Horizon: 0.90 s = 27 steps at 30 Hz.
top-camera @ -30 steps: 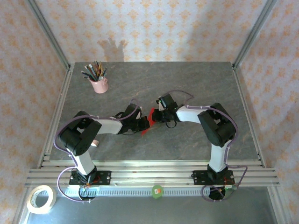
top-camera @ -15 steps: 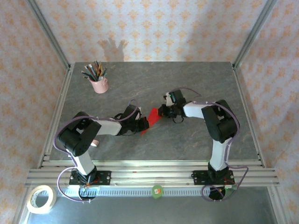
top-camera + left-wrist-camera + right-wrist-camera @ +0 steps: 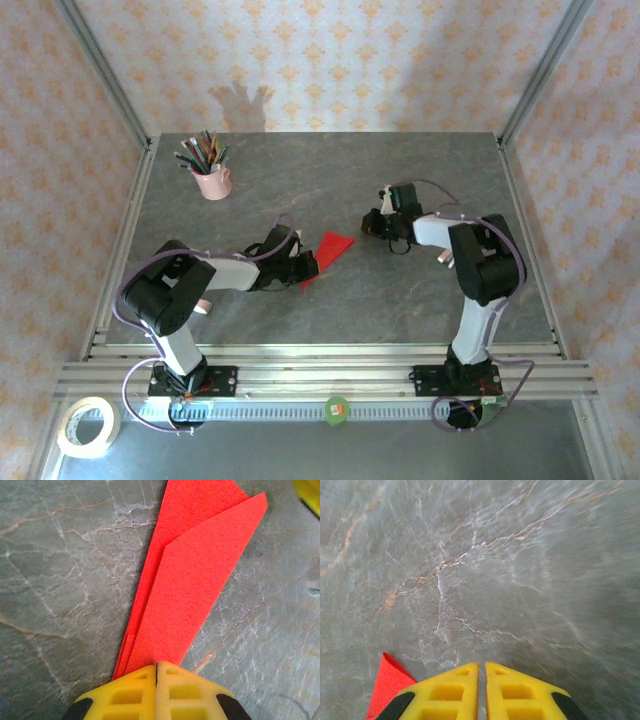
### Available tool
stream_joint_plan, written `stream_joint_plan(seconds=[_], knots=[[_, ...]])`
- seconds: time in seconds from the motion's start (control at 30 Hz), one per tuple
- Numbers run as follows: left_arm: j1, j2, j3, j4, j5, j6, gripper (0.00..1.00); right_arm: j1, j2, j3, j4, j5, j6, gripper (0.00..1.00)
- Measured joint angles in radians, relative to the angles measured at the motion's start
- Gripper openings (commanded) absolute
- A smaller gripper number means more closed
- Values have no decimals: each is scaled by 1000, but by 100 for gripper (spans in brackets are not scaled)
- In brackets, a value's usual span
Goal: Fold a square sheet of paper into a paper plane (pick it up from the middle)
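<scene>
1. I see the paper plane (image 3: 327,252) on the table (image 3: 420,170), nearer me than the pink cup (image 3: 213,183) and to its right.
2. My left gripper (image 3: 156,666) is clenched on the plane's narrow end.
3. My right gripper (image 3: 482,666), farther right of the cup than the plane, has its jaws slightly open, grasping nothing.

The paper plane (image 3: 195,580) runs off the left wrist view's top edge, its narrow end hidden in the left tool's (image 3: 156,667) pinch; the bench (image 3: 590,570) blurs toward the right in the right wrist view.
</scene>
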Motion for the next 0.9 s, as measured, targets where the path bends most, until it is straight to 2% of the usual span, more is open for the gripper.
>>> stream_joint_plan(seconds=[0.1, 0.2, 0.47, 0.63, 0.9], knots=[[0, 0, 6, -8, 0, 0, 3, 8, -86, -36, 3, 16, 20, 11], [0, 0, 13, -19, 1, 0, 4, 65, -121, -52, 15, 15, 48, 4], [0, 0, 33, -59, 2, 8, 5, 214, -51, -78, 43, -64, 106, 0], [0, 0, 42, -78, 7, 18, 6, 230, 17, -60, 44, -82, 109, 0], [0, 0, 48, -72, 39, 18, 9, 229, 42, -32, 38, -83, 105, 0]])
